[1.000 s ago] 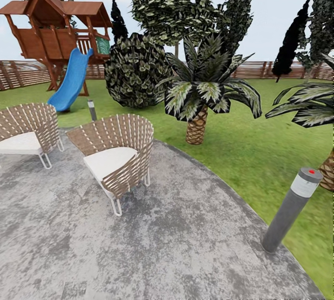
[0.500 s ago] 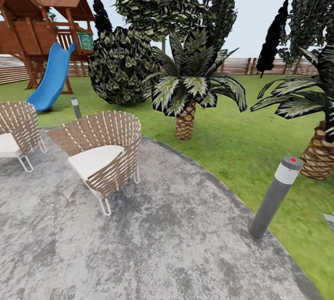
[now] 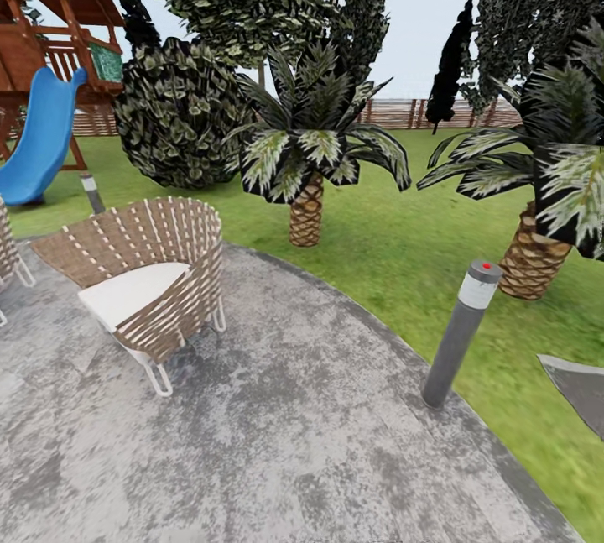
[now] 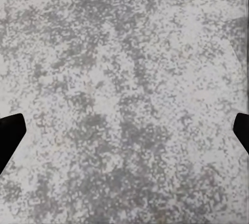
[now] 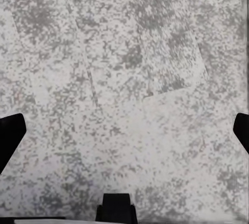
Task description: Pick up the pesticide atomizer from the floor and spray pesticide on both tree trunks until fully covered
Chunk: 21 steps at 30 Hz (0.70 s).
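The garden's green lawn lies beyond the curved patio edge, closed off at the back by a brown slat fence. The pesticide atomizer and the pesticide are out of view; the two trees with their trunks are in view. My left gripper is open, its dark fingertips far apart over mottled grey paving with nothing between them. My right gripper is open too, its fingertips spread above the same kind of paving.
A wicker chair stands on the grey patio at the left. A grey bollard lamp with a red dot leans at the patio's right edge. Two palms, a round bush and a blue slide stand on the grass.
The whole head view has slid leftward, so the camera has turned right. A second chair has nearly left the picture and the right palm has come further in.
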### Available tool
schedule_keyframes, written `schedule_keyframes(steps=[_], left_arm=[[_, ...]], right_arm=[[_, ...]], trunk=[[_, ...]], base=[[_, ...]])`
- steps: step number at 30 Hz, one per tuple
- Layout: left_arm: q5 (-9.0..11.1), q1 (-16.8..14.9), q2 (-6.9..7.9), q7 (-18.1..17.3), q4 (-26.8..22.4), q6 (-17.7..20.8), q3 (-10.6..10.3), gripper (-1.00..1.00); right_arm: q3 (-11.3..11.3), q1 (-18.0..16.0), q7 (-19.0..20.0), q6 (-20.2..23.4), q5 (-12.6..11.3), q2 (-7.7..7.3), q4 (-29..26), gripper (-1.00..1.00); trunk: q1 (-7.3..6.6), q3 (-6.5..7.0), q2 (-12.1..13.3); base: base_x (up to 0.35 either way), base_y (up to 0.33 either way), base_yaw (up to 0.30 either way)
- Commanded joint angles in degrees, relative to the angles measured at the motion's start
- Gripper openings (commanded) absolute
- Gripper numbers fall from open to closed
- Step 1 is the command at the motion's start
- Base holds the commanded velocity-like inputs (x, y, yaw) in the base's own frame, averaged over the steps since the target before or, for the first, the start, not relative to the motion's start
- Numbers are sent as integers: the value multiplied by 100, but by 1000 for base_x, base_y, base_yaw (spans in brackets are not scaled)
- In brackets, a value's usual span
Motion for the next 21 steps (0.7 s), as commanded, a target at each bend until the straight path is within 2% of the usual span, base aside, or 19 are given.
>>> schedule_keyframes(steps=[1, 21], left_arm=[[0, 0, 0, 0, 0, 0, -1, 100], [0, 0, 0, 0, 8, 0, -11, 100]], right_arm=[[0, 1, 0, 0, 0, 0, 0, 100], [9, 0, 0, 0, 9, 0, 0, 100]], trunk=[[23, -24, -42], [462, -489, -844]], base=[[0, 0, -246], [0, 0, -254]])
